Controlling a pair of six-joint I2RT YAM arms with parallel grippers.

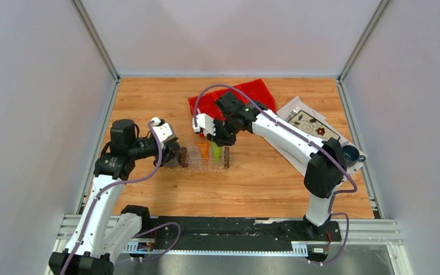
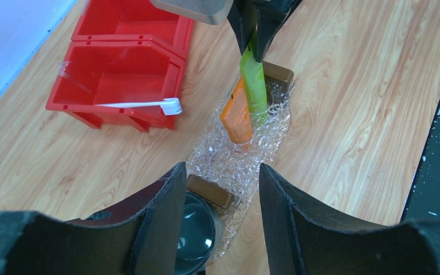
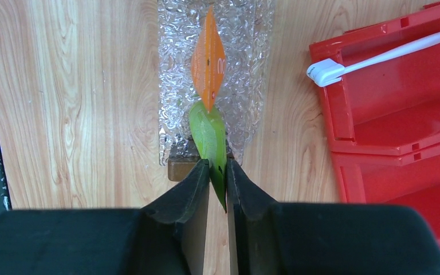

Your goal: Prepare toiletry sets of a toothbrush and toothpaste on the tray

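The lime green toothpaste tube (image 3: 209, 134) hangs cap-down over one short end of the tray (image 3: 252, 34), just above its brown handle (image 3: 179, 169). Its tip is close to the orange toothpaste tube (image 3: 208, 57), which stands upright at the tray's middle. The right gripper (image 3: 217, 172) is clamped on the green tube's flat crimped tail, probably the best hold, since the light, soft, slick body would squash or slip. The thin clear tray looks light enough to slide if nudged.

At the tray's opposite end the left gripper (image 2: 222, 183) hovers well above the other handle with its jaws apart, gripping nothing.

The toothbrush (image 3: 378, 54) lies outside the tray, across the red bin (image 3: 389, 114) beside it, head at the wall nearest the tray. Slim and stiff, it suits a mid-handle pinch, though the bin walls crowd the fingers. Bare wood flanks the tray's long sides.
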